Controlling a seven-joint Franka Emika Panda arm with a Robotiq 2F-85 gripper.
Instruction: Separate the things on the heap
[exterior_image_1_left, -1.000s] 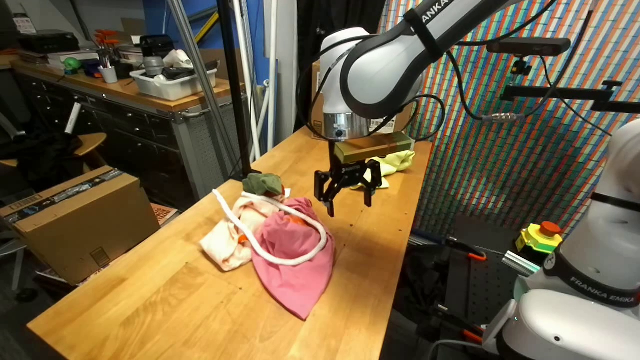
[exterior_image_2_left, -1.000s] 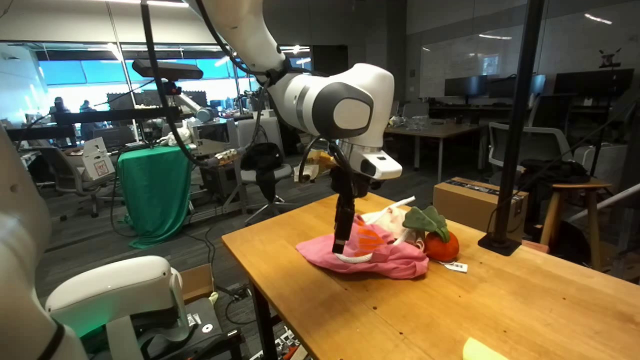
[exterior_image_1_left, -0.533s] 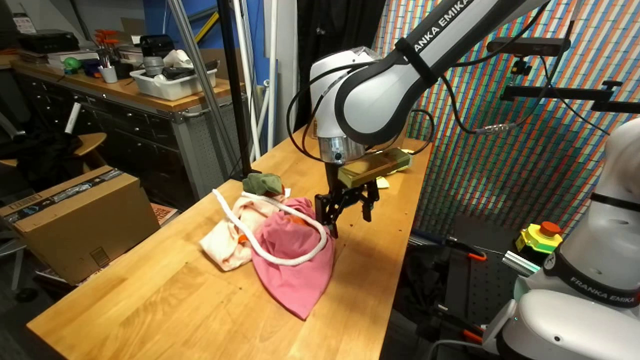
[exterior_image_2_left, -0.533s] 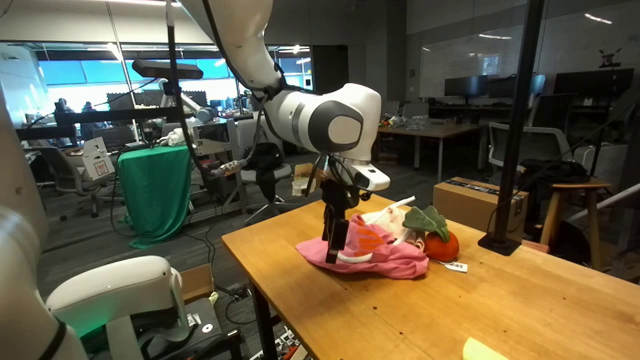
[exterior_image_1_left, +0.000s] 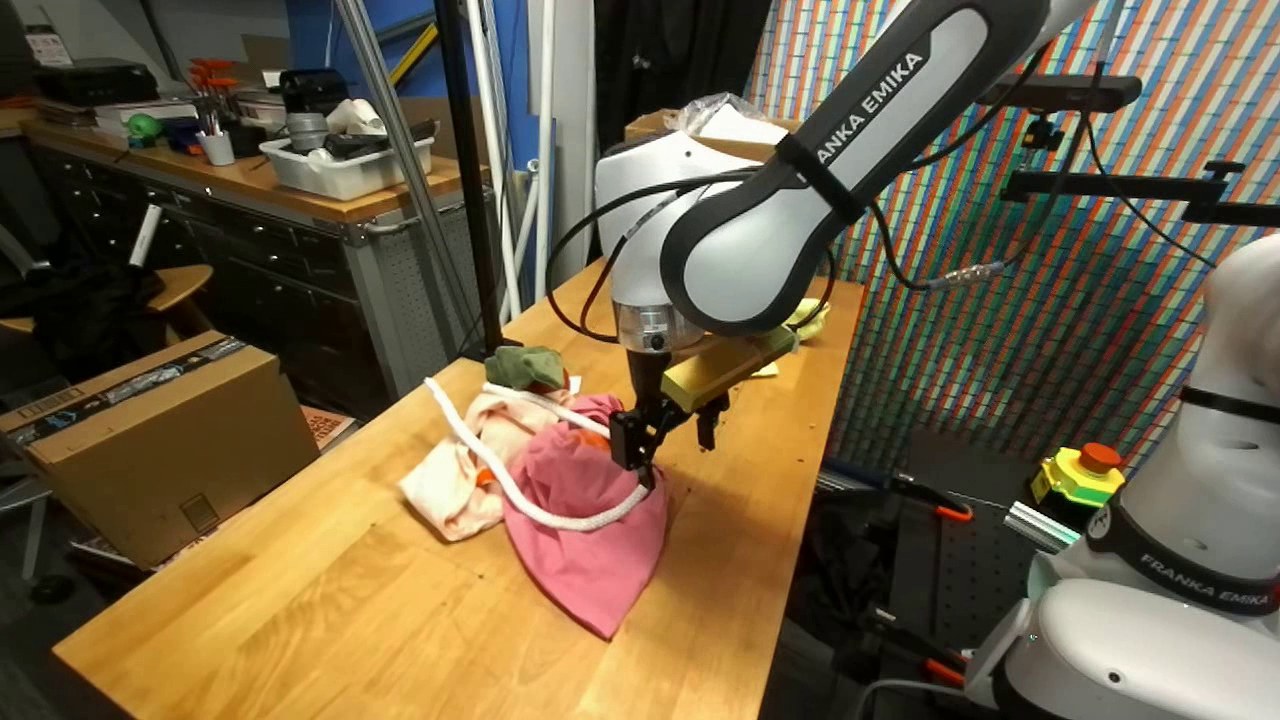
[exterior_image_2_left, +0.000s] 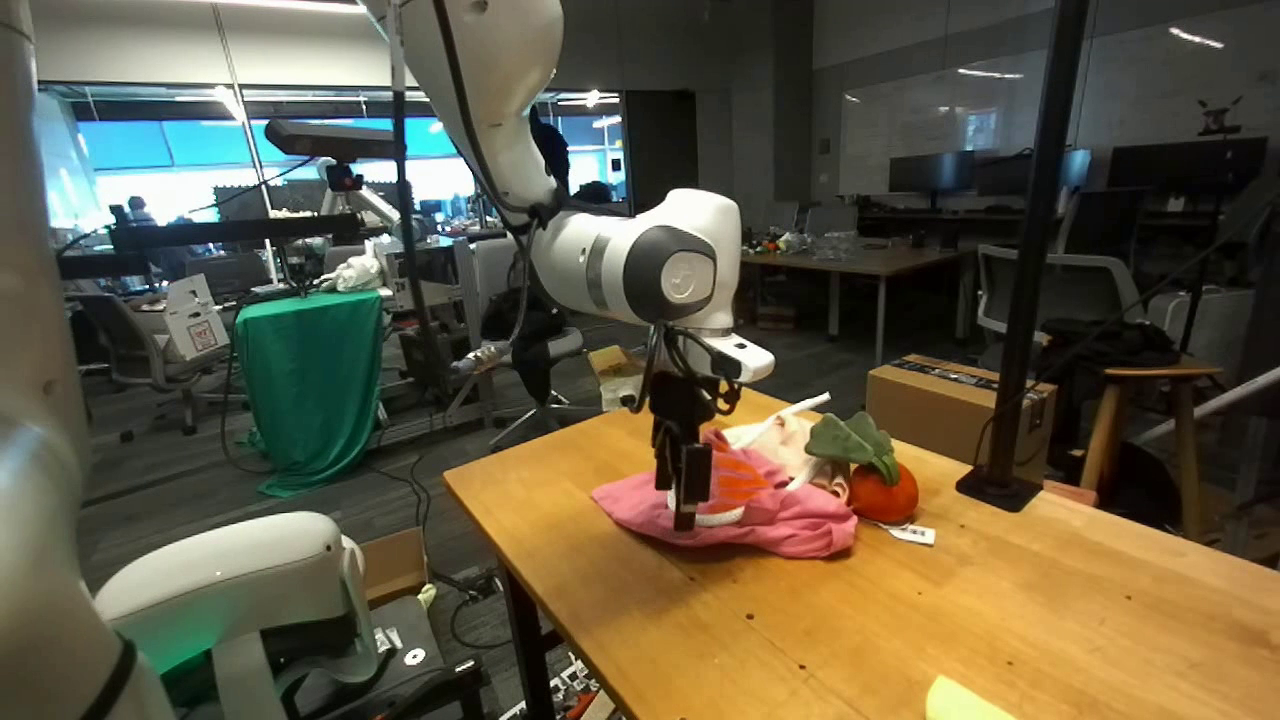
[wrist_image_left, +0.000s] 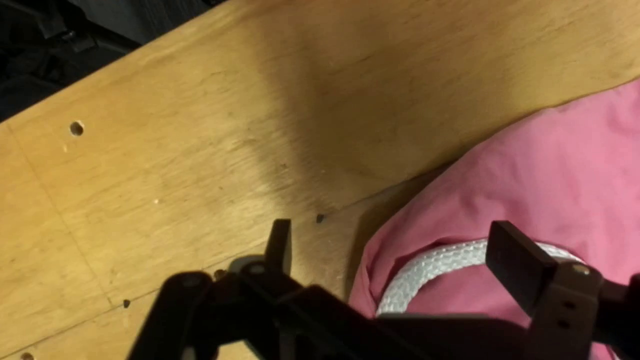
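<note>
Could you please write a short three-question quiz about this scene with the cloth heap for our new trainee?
1. True or false: the claw stands open.

2. What lies curved across the pink cloth?
a) the cardboard box
b) the white cord
c) the red ball

3. Which cloth lies on the table apart from the heap?

Key: 1. True. 2. b. 3. The yellow-green cloth.

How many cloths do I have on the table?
3: pink cloth and cream cloth bunched under the white cord; yellow cloth apart from them, partly hidden. More may lie beneath.
</note>
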